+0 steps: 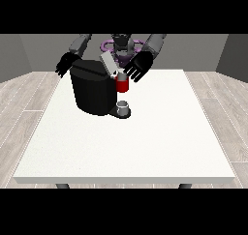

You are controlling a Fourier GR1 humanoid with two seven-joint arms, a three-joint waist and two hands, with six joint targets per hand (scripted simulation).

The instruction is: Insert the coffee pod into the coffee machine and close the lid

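Fingers (pixel 130 76) spread, view-right hand (pixel 139 66) | machine (pixel 92 91) lid (pixel 108 64) up | cup (pixel 123 106) below

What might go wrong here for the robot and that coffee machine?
The lid stands tilted open, and the hand at the view's right is spread close beside it, so a stray brush might knock it. The cup under the red head of the machine may be bumped too.
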